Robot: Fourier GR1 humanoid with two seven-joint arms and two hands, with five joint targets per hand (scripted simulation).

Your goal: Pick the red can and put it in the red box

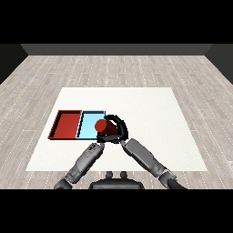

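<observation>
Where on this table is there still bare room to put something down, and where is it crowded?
The white table lies bare across its whole right half and along the far edge behind the trays. The flat red tray shows nothing inside. It is crowded at the light blue tray: the black right hand curls round the red cylindrical can there, with the left hand just below.

The right hand (117, 129) curls round the red can (101, 126), covering its 3 o'clock side, while the left hand covers the light blue tray (88, 123)'s near right corner. The left hand's fingers are indistinct.
</observation>
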